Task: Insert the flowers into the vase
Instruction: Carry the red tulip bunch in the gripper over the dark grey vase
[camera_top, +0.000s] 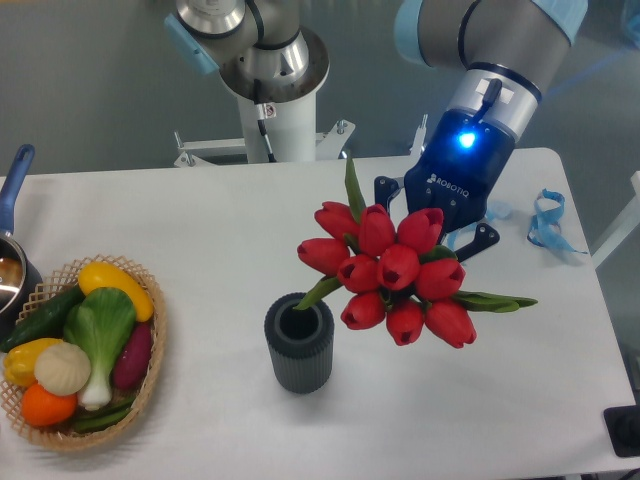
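Note:
The flowers (395, 270), a tight bunch of red tulip heads with green leaves, hang in the air with the heads turned toward the camera. My gripper (437, 222) is right behind them, shut on the stems, which the heads hide. The finger links show on either side of the bunch. The vase (299, 343), dark grey and ribbed, stands upright on the table, below and to the left of the bunch. Its round opening is empty, and one leaf tip reaches close to its rim.
A woven basket (146, 375) full of vegetables sits at the front left. A pot with a blue handle (14, 180) is at the left edge. A blue ribbon (547, 219) lies at the right rear. The robot base (285, 125) stands behind the table.

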